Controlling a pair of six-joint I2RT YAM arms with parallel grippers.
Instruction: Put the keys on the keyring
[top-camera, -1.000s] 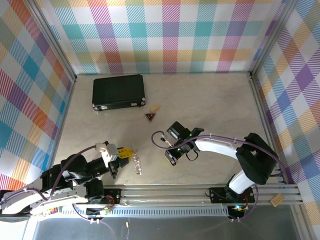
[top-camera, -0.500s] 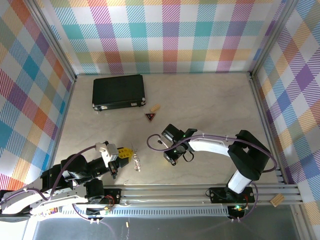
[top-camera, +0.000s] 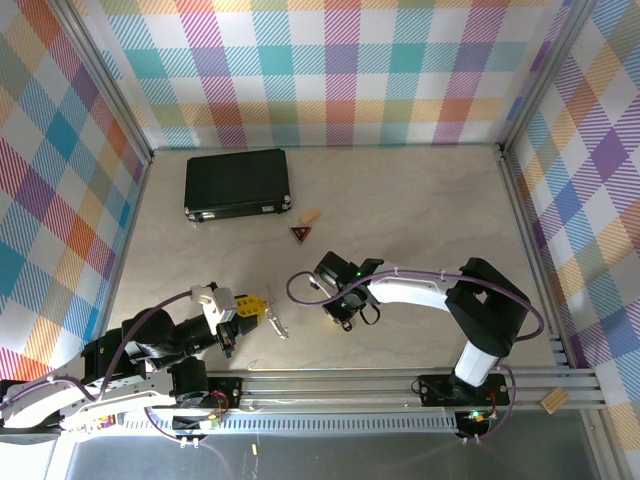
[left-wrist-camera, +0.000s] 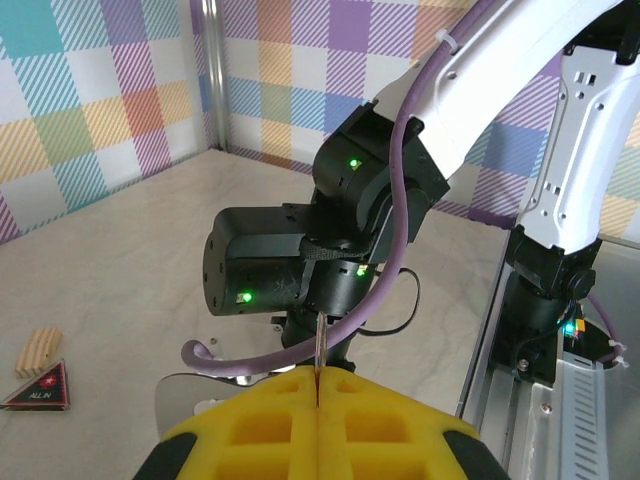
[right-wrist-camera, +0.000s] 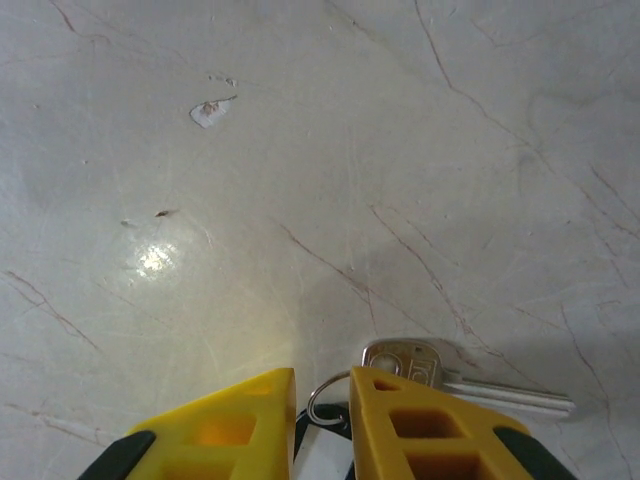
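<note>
Dark-red triangular trinket (left-wrist-camera: 36, 386), flat on the table (left-wrist-camera: 140, 270), near left in the left wrist view: white lettering reads "ALL IN".

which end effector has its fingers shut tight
The left end effector: its yellow fingers meet on the keys. The right end effector shows a gap with the small keyring in it.

Count, per kind: 2 hands, i.e. left hand (left-wrist-camera: 318, 385) + right hand (right-wrist-camera: 322, 385). 1 bunch of keys (top-camera: 275, 323). 1 keyring (right-wrist-camera: 325, 400). 1 single key (right-wrist-camera: 410, 362). 1 black case (top-camera: 235, 183). 1 red triangle trinket (top-camera: 301, 234). 2 tan pieces (top-camera: 311, 216). 1 bench (top-camera: 420, 200).
</note>
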